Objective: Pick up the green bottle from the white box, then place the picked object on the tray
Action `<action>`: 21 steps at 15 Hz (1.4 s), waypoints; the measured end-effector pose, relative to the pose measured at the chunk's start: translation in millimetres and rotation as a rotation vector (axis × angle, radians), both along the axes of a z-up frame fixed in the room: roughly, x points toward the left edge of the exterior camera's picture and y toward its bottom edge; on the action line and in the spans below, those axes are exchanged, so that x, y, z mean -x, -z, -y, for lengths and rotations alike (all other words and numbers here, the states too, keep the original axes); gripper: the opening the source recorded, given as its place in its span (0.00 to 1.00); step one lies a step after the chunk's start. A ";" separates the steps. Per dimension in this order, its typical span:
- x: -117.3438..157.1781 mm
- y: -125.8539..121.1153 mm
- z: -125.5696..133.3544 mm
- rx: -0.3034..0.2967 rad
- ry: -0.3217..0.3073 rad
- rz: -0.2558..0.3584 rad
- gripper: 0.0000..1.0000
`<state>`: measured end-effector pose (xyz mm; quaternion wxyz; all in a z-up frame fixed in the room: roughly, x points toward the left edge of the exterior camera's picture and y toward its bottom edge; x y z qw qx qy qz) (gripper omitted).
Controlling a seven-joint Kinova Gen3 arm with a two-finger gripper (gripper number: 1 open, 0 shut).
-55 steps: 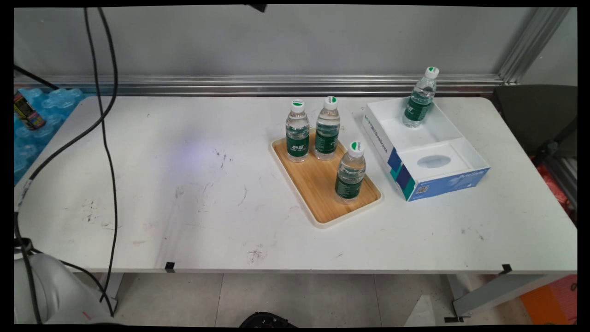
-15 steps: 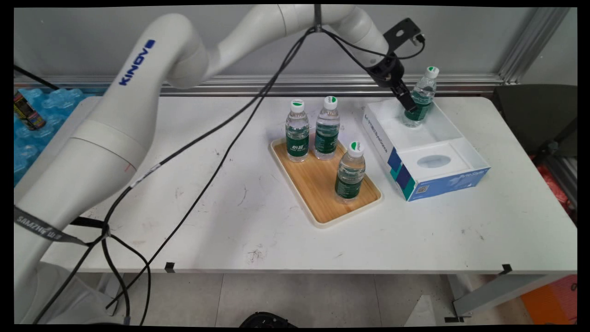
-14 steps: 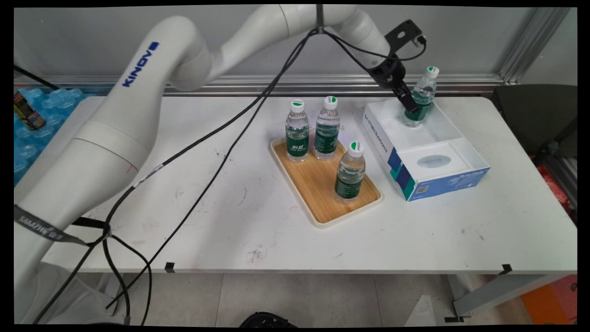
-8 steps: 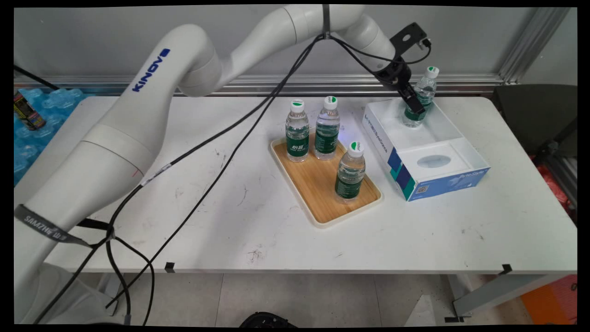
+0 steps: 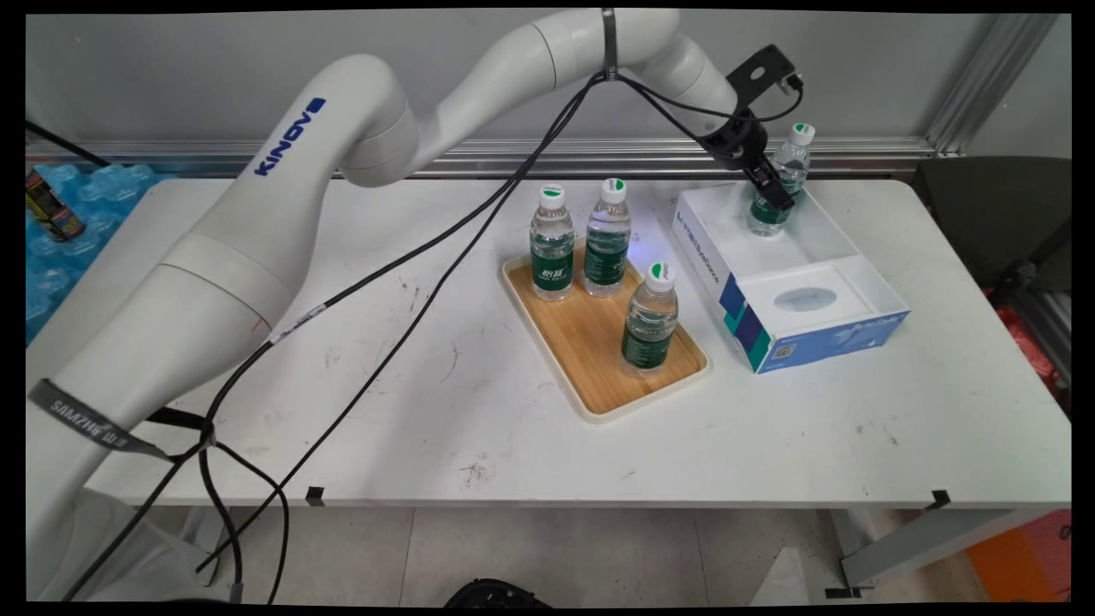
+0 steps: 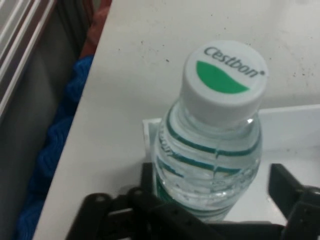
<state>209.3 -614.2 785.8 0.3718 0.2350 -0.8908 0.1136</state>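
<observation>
- A white table (image 5: 428, 385) carries everything here; black cables (image 5: 411, 265) hang from the arm across its left half.
- A shallow wooden tray with a cream rim (image 5: 599, 342) lies near the table's middle.
- On the tray stand three clear plastic water bottles with green labels and white caps: the far-left one (image 5: 552, 244), one just beside it (image 5: 607, 239), and a third (image 5: 650, 321) nearer the front.
- To the right of the tray sits an open white cardboard box with blue and teal sides (image 5: 821, 338), split into two compartments.
- A fourth clear water bottle with a white-and-green cap (image 5: 791, 158) (image 6: 212, 145) stands upright in the box's far compartment.
- The black two-finger gripper (image 5: 774, 190) (image 6: 220, 200) is at this bottle's labelled body, with the bottle between its fingers (image 6: 287, 185).
- In the hand view the jaws stand apart, one each side of the bottle; the right finger shows a gap to the bottle's wall.
</observation>
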 end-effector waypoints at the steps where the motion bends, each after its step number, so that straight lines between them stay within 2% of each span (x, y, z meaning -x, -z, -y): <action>1: -0.1 0.6 0.5 0.001 -0.002 -0.005 0.00; 11: -0.3 -4.4 -4.3 0.002 -0.005 -0.036 0.00; 15: -3.2 -27.8 -12.5 0.018 -0.008 -0.055 0.00; 21: -14.3 -82.8 -36.2 0.047 -0.019 -0.092 0.00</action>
